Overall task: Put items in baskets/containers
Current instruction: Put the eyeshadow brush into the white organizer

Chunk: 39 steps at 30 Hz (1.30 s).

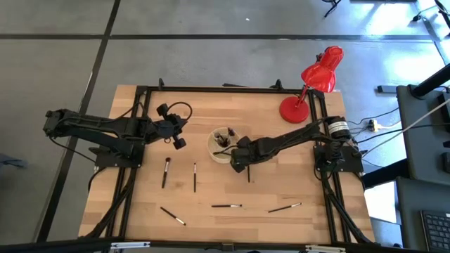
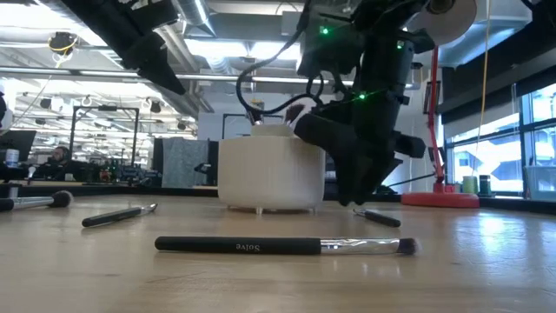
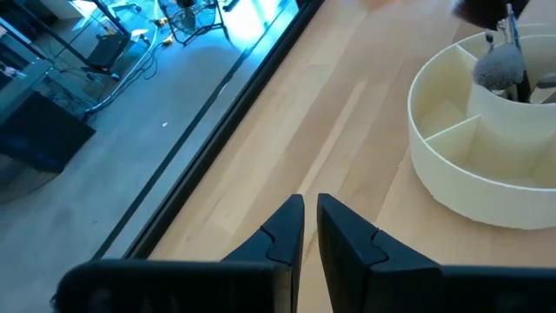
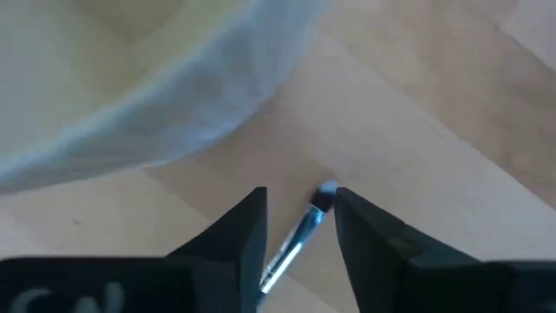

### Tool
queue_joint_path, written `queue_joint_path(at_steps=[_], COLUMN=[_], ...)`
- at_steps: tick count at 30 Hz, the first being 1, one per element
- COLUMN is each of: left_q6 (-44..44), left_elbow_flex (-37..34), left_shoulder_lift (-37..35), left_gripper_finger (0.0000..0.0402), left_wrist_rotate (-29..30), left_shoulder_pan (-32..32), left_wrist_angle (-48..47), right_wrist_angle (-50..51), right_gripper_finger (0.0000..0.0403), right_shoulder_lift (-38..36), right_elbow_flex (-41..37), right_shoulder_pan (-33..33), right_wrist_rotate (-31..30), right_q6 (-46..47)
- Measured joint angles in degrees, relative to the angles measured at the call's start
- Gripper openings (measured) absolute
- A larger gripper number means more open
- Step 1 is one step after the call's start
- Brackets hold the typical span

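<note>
The cream round container (image 1: 225, 145) with dividers stands mid-table, with a few brushes upright in its centre cup (image 3: 508, 83). My right gripper (image 1: 240, 166) is low beside the container's near side. It is open, with a finger on either side of a thin brush (image 4: 294, 245) that lies flat on the wood, silvery ferrule and small tip between the fingers. Several more dark brushes lie flat nearer the near edge (image 1: 166, 172), (image 1: 195, 177), (image 1: 226, 206), (image 1: 284, 208), (image 1: 172, 216). My left gripper (image 1: 177, 140) hangs shut and holds nothing, left of the container (image 3: 460, 148).
A red desk lamp (image 1: 309, 88) stands at the far right of the table, its round base (image 1: 294, 110) on the wood. A dark frame (image 1: 140, 126) borders the tabletop. In the low view one brush (image 2: 287, 247) lies across the foreground in front of the container (image 2: 269, 174).
</note>
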State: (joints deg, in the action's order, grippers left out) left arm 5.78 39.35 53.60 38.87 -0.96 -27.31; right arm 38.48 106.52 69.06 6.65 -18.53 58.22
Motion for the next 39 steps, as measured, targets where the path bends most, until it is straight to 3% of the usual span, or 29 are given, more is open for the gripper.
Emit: queue_joint_path(at_steps=[10,16,20,29,33,39], left_q6=[0.4,0.5,0.0,0.0,-0.7,-0.6], left_elbow_flex=[0.0,0.0,0.0,0.0,0.0,0.0], left_shoulder_lift=[0.0,0.0,0.0,0.0,0.0,0.0], left_gripper_finger=[0.0033,0.0033,0.0033,0.0033,0.0033,0.0033], left_wrist_rotate=[0.0,0.1,0.1,0.1,0.8,2.0], left_shoulder_pan=[0.0,0.0,0.0,0.0,0.0,0.0], left_wrist_angle=[0.0,0.0,0.0,-0.1,-0.1,0.1], right_wrist_angle=[1.8,1.7,-1.3,-30.8,-31.7,-31.4], right_gripper_finger=[0.0151,0.0157,0.0169,0.0207,0.0208,0.0182], right_shoulder_lift=[-1.2,-11.1,-14.6,-13.4,-13.1,-10.3], right_elbow_flex=[0.0,0.0,-4.8,-24.8,-25.6,-25.4], right_shoulder_pan=[4.2,4.1,3.3,3.7,3.5,3.1], right_wrist_rotate=[-12.6,-8.6,-7.1,-2.0,-4.2,-2.2], right_q6=[-3.3,-10.3,-5.6,5.9,5.9,4.4])
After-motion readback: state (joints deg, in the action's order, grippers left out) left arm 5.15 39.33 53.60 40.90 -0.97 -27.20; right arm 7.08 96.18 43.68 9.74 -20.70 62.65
